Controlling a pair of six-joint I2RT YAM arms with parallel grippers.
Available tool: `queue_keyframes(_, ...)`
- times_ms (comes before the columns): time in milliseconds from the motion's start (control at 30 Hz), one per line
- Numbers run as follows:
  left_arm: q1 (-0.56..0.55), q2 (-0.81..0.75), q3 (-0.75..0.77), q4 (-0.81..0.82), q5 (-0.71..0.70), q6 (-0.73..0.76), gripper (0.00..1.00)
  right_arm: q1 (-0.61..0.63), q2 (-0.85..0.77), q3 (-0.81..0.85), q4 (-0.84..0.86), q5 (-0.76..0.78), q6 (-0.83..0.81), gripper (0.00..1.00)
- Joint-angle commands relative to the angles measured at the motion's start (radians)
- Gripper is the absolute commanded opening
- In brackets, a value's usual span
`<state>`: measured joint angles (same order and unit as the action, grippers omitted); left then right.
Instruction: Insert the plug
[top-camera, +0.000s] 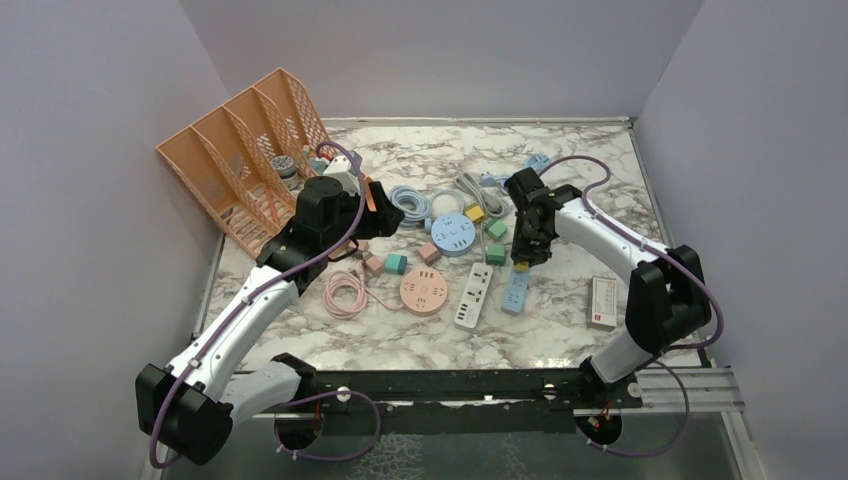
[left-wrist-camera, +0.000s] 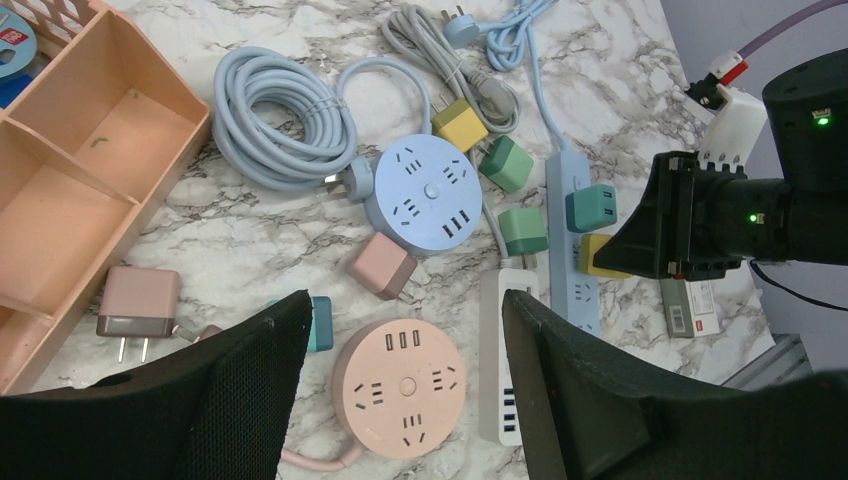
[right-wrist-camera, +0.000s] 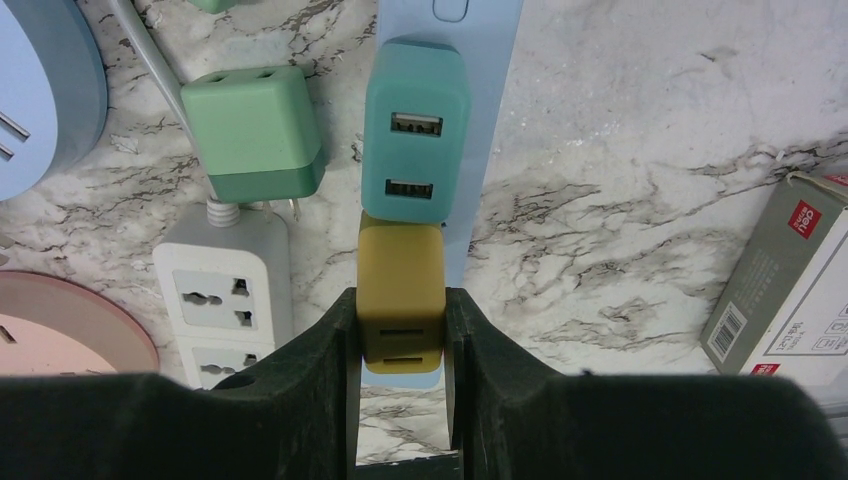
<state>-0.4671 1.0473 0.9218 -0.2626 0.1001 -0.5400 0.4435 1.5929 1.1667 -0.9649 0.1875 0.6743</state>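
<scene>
Black arm bases (top-camera: 285, 378) sit closest, at the near edge of the marble table (top-camera: 400, 340). On the left, the left gripper (left-wrist-camera: 405, 305) hangs above the clutter with its jaws moderately apart and nothing between them. Below it lies a pink round socket hub (left-wrist-camera: 405, 385). Further right, a white power strip (top-camera: 474, 296) lies just beside the blue power strip (top-camera: 515, 295), the one in play.

The right gripper (right-wrist-camera: 402, 322) is pinched on the yellow plug (right-wrist-camera: 400, 270), one finger on each side face. It holds the plug over the blue strip, on the near side of a teal adapter (right-wrist-camera: 415, 130) already sitting there. The two cubes touch or nearly touch. A white box (top-camera: 602, 302) lies well off to the right.

Insertion itself looks like the step in hand, though the plug's body hides whether the prongs have entered the slots. The next move calls for a straight downward press, with the plug kept square to the strip, and then a release.

The plug's port face looks up at the wrist camera, so its prongs presumably point down. Its longer side runs along the strip, near to far.
</scene>
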Motion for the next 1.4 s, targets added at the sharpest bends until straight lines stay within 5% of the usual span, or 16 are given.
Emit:
queue_keyframes(0,-0.005,-0.001,0.014,0.018,0.015,-0.004,0.72,-0.013,0.069,0.019,-0.003,0.026,-0.029,0.01)
queue_keyframes(633,-0.006,0.018,0.015,0.019,0.006,-0.004,0.72,-0.033,0.146,0.037,0.043,0.014,0.031,0.01)
queue_keyframes(1367,-0.005,0.038,0.019,0.017,-0.019,0.009,0.72,-0.037,0.197,-0.18,0.205,-0.079,0.137,0.01)
